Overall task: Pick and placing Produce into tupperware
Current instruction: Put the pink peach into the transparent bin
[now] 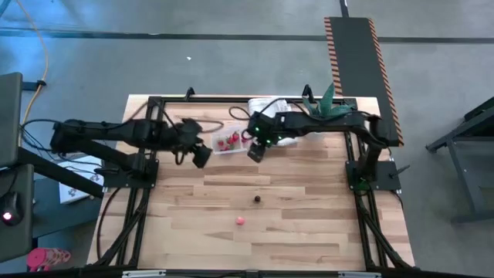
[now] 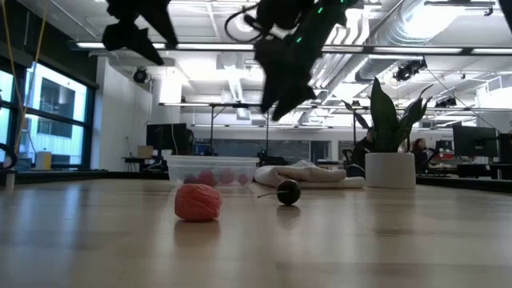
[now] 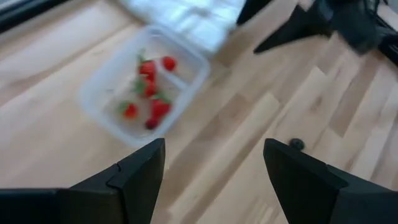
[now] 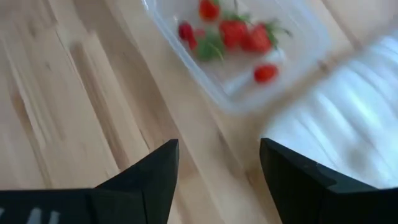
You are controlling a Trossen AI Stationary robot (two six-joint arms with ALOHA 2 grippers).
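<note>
the clear tupperware (image 1: 229, 141) is sitting on the wooden table (image 1: 309, 224) toward its far side, between the two arms, and it is holding a handful of red produce (image 1: 230, 141) with green tops; in the left wrist view the tub (image 3: 144, 84) is showing about six red pieces (image 3: 149, 87), and in the right wrist view the same tub (image 4: 249, 56) is showing them clustered near its middle (image 4: 239, 34). the right gripper (image 1: 255, 151) is hanging just beside the tub's right end, above the table, with its two dark fingers (image 4: 149, 180) standing spread apart and nothing lying between them. the left gripper (image 1: 201, 157) is hovering just left of the tub, a little nearer the front, and its fingers (image 3: 140, 177) are also standing wide with nothing pinched. two pieces are lying out on the bare wood, well apart from the tub: a small dark berry (image 1: 257, 199) near the middle of the table and a pink berry (image 1: 240, 220) a bit nearer the front edge. in the low view the pink one (image 2: 198, 202) is sitting closest to the camera, the dark one (image 2: 288, 192) with its thin stem is lying just to its right, and the tub (image 2: 210, 171) is showing behind them. a white folded cloth (image 1: 266, 106) is lying against the tub's far right corner, and a green plant in a white pot (image 2: 390, 170) is standing beyond it at the table's back right.
</note>
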